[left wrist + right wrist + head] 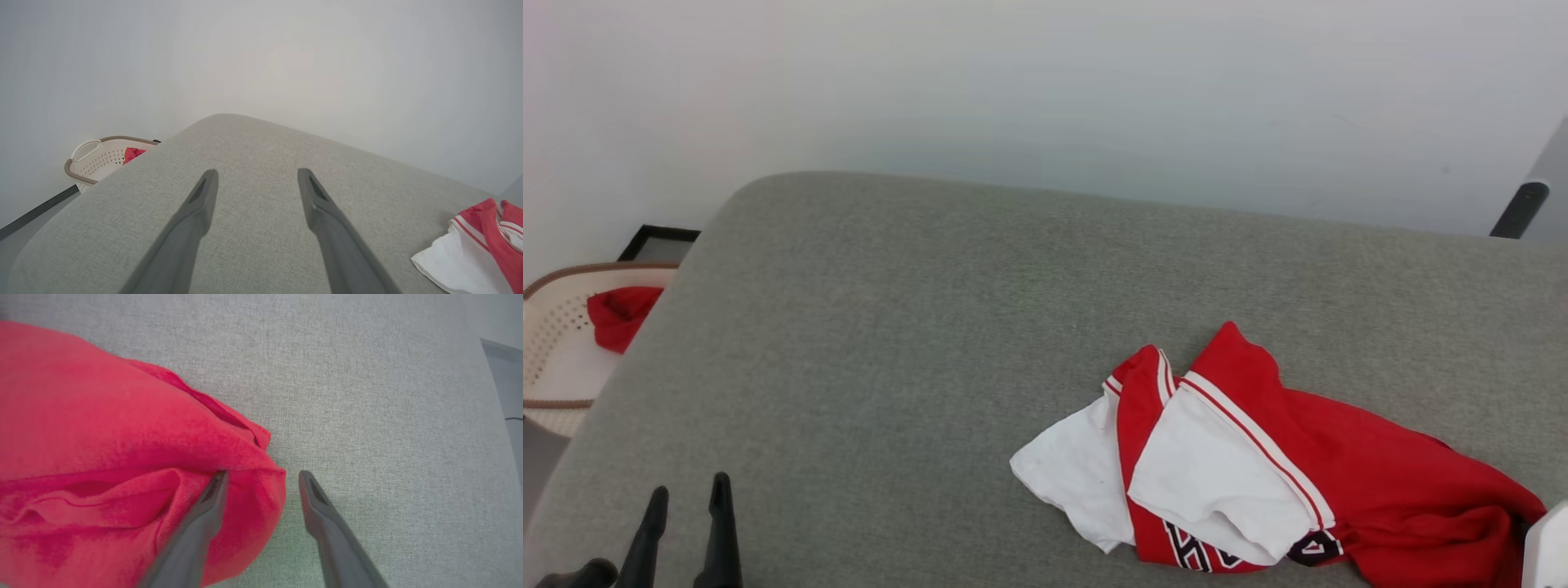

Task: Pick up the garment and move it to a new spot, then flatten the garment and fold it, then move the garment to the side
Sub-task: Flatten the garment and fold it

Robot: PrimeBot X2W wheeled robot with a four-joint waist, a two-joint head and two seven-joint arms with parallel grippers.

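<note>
One garment (1380, 482) is lying on the surface (890, 343); left end effector (689, 486), well apart, and right end effector (263, 475), perhaps touching it, are gaping open.

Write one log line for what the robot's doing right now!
jersey: crumpled on grey surface | left gripper: open, away from jersey | right gripper: open at jersey edge

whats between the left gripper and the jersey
Just bare grey cushion between the left gripper and the jersey, in the head view.
</note>
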